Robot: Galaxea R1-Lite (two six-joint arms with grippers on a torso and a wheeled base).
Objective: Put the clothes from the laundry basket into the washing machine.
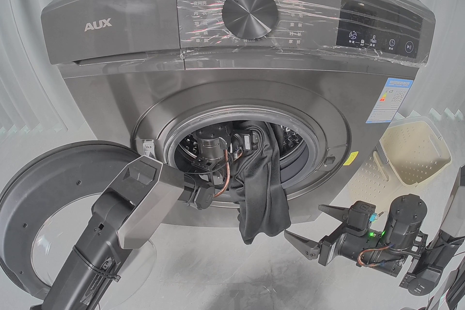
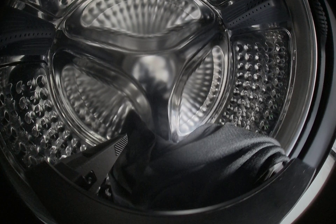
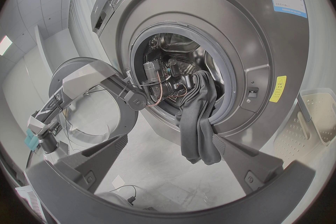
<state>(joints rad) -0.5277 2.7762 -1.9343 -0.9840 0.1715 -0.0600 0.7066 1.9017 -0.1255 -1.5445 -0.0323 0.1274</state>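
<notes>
A black garment [image 1: 261,190] hangs over the lower rim of the washing machine [image 1: 145,98] opening, half inside the drum [image 2: 140,7] and half trailing down the front. My left arm reaches through the opening, and its gripper [image 2: 168,140] is open inside the drum. One finger [image 2: 101,161] shows bare; the garment [image 2: 210,158] lies over the other. My right gripper [image 1: 302,219] is open and holds nothing, low in front of the machine, just right of the garment's hanging end [image 3: 197,123]. The cream laundry basket [image 1: 416,156] stands right of the machine with no clothes visible in it.
The round machine door [image 1: 43,199] is swung fully open to the left, beside my left arm. Bare grey floor lies in front of the machine. The basket [image 3: 315,119] sits close against the machine's right side.
</notes>
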